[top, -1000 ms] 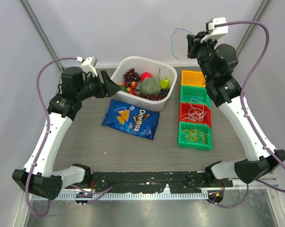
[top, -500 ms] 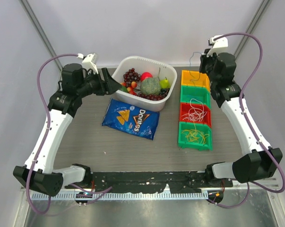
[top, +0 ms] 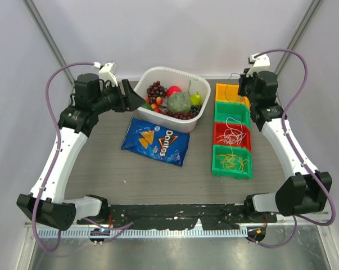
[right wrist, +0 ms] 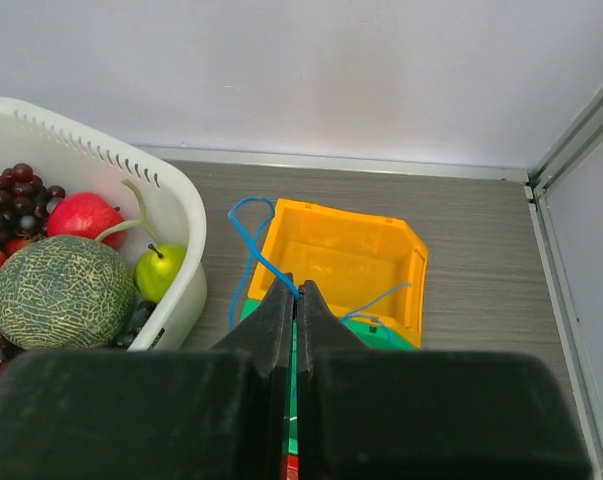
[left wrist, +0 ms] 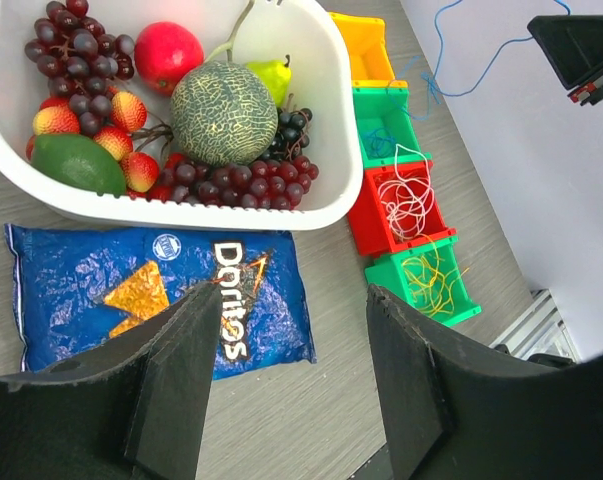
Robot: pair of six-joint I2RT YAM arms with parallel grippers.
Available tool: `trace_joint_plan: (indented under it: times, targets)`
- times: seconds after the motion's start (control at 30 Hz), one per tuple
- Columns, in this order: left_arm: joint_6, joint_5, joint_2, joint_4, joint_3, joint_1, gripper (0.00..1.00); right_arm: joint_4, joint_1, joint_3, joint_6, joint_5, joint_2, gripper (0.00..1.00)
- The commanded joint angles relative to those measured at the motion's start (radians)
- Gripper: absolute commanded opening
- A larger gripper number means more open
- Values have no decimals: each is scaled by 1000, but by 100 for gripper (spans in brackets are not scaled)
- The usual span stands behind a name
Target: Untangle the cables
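Since a second ago the right arm has dropped from high near the back wall to well above the orange bin point(right wrist: 381, 250), bringing the blue cable point(right wrist: 246, 250) down with it, while the left arm has barely shifted. Now the right fingers point(right wrist: 281, 312) are clenched on the blue cable, pinching one strand at their tips; a loop hangs off to the left of the bin and another strand trails across its inside. Beside the fruit tub point(top: 152, 76), the left fingers point(left wrist: 201, 320) are spread apart and hold nothing, hovering over the chip bag point(top: 156, 142). Nearer along the same row, the white cable point(top: 232, 135) lies bunched in the red bin point(top: 218, 128), and the yellow cable point(top: 232, 163) in the nearest green bin point(top: 215, 169). These cords look very light and limp, so they will likely drape, snag on bin edges and drag neighbouring loops along rather than hold a shape. A pinch on a single strand, preferably near a free end, seems a better hold than grabbing the middle of a bunch, which could tighten a knot.
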Motion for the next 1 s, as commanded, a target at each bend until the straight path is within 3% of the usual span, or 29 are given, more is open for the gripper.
trace_joint_plan:
  times: [0.0,0.23,0.5,0.97]
  targets:
    - [24,15,9,17,50,4,63,74,-14,20,3,-32,-25,1]
    - [30,28,30,11,70,4,63,52,-19,95,-6,-40,-21,1]
    - [34,28,36,14,72,3,64,3,-23,55,34,-124,-28,1]
    - [74,-29,26,-20,80,6,66,102,-97,-53,49,-166,94,1]
